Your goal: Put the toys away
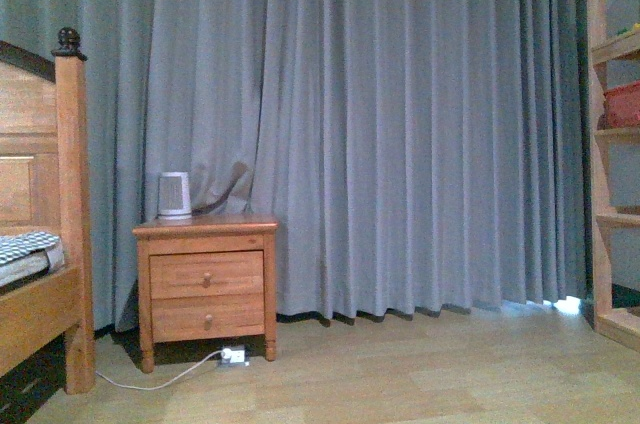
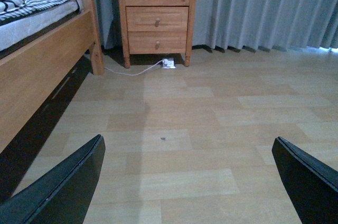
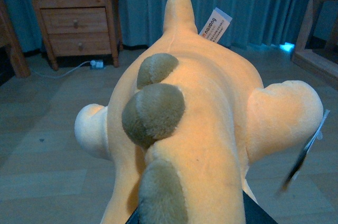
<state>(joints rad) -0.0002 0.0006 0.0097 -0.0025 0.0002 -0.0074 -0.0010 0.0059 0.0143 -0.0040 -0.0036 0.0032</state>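
Observation:
The yellow-orange plush animal [image 3: 200,102] fills the right wrist view, hanging above the floor with olive-tan patches along it and a white label near its far end. My right gripper [image 3: 190,216] is shut on its near end; only dark finger edges show beneath the plush. In the left wrist view my left gripper [image 2: 190,182] is open, its two black fingers [image 2: 63,187] spread wide over bare floor with nothing between them. Neither arm nor the toy appears in the front view.
A wooden nightstand [image 1: 206,284] with two drawers stands against the grey curtain [image 1: 400,124], a white appliance [image 1: 174,194] on top and a cable with plug [image 1: 232,355] on the floor. A wooden bed [image 1: 40,274] is at left, a wooden shelf unit [image 1: 612,144] at right.

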